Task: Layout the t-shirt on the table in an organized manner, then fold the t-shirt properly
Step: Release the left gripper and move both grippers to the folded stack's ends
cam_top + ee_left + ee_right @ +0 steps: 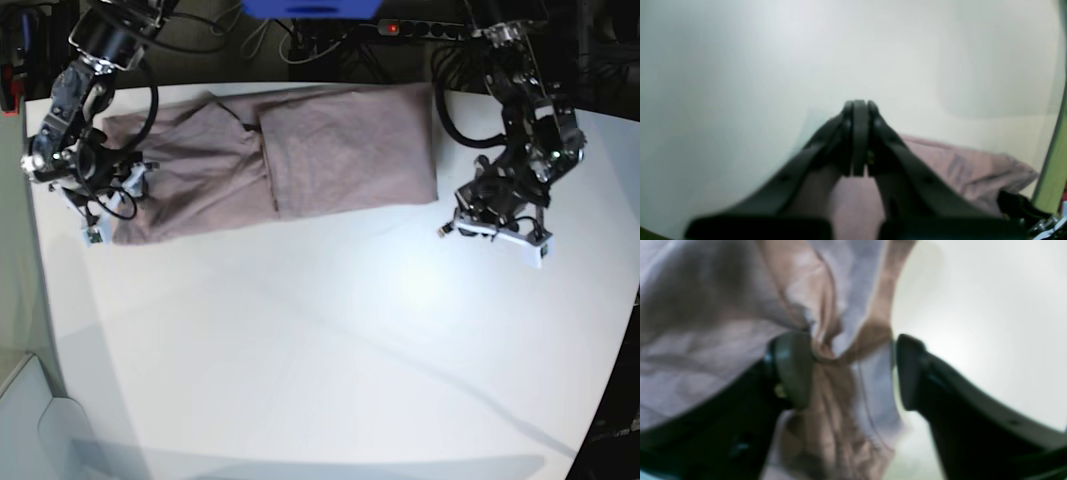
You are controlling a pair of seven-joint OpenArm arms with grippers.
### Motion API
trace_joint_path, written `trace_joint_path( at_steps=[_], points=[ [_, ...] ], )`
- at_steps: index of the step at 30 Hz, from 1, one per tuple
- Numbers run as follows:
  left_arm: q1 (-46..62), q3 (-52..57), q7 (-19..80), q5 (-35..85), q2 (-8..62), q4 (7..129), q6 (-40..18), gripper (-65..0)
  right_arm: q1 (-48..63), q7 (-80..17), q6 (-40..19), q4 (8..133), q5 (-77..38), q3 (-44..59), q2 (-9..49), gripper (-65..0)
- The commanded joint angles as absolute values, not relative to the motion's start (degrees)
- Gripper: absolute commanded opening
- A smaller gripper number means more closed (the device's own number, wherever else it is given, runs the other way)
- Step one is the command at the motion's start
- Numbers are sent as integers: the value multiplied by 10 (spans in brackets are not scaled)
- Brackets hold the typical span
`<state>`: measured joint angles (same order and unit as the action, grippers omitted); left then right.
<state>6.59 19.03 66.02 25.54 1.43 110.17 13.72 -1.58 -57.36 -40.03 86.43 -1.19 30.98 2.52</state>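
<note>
The mauve t-shirt [340, 150] lies stretched along the far part of the white table [320, 350], partly folded, with a fold edge near its middle. My right gripper [108, 205] is at the shirt's left end. In the right wrist view it [850, 373] is open, with bunched shirt cloth [706, 306] between its fingers [793, 370] and bare table [990, 306] to the right. My left gripper [450, 228] is just off the shirt's right end. In the left wrist view it [858, 106] is shut and empty over the table [740, 66], with shirt cloth [960, 166] beneath and behind it.
A power strip with a red light [390, 28] and cables lie behind the table's far edge, next to a blue object [310, 8]. A green upright [1053, 160] stands at the right edge of the left wrist view. The table's edge curves at the left [60, 330].
</note>
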Motion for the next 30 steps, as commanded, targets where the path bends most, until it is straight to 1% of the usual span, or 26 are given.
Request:
trace_joint_path(
  at_steps=[1, 3, 5, 6, 10, 13, 17, 22, 26, 30],
  points=[
    [66, 192, 655, 262, 17, 1124, 138, -649, -15, -597, -400, 862, 9, 309, 26, -415],
    [73, 209, 655, 262, 15, 1136, 138, -649, -16, -599, -400, 862, 9, 308, 26, -515],
    [74, 236, 655, 262, 13, 1135, 138, -649, -17, -601, -400, 862, 9, 308, 25, -632],
    [75, 247, 655, 262, 15, 1135, 138, -649, -17, -601, -400, 862, 9, 307, 25, -650],
    [95, 277, 655, 261, 18, 1109, 138, -649, -17, -601, -400, 865, 9, 307, 25, -650],
    [106, 282, 655, 257, 18, 1062, 137, -649, -19, -601, -400, 867, 9, 308, 26, -650],
    [107, 279, 652, 262, 26, 996, 137, -649, -15, -602, -400, 916, 9, 309, 19, -650],
    [95, 276, 655, 262, 19, 964, 137, -649, -7, -611, -400, 980, 9, 309, 7, -650],
    [93, 238, 651, 261, 20, 953, 138, -649, -8, -661, -400, 1021, 9, 307, 1, -650],
    [81, 195, 653, 261, 20, 937, 138, -649, -7, -678, -400, 1060, 8, 306, -5, -650]
  ],
)
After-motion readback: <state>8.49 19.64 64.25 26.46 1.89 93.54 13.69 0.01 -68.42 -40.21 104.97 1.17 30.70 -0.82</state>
